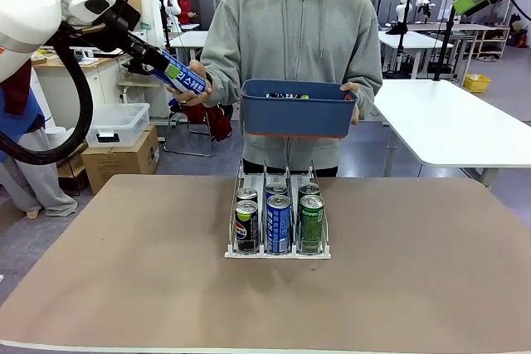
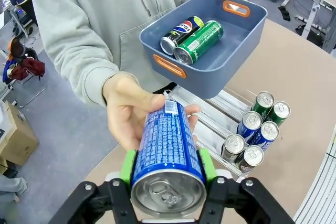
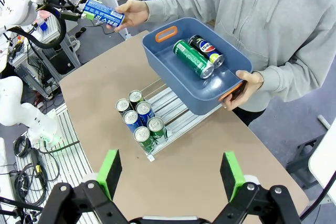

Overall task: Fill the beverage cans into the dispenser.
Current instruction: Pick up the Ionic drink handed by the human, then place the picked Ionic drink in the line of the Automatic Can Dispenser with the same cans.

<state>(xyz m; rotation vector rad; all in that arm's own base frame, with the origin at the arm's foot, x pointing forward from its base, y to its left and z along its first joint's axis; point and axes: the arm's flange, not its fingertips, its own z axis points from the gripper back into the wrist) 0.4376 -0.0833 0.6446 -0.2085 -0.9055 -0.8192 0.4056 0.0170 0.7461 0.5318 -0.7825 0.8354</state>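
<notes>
Blue can [image 2: 165, 135] in left end effector [image 2: 167, 165], base behind hand [image 2: 128, 111]; right end effector [image 3: 171, 174] agape.

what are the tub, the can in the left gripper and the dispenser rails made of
Tub: likely moulded plastic, matte blue, with rounded corners and orange handle inserts.
Can in the left gripper: thin metal, probably aluminium; bare silver top with pull tab, glossy blue printed wall.
Dispenser: seemingly metal, thin shiny silver rails on a white base.
</notes>
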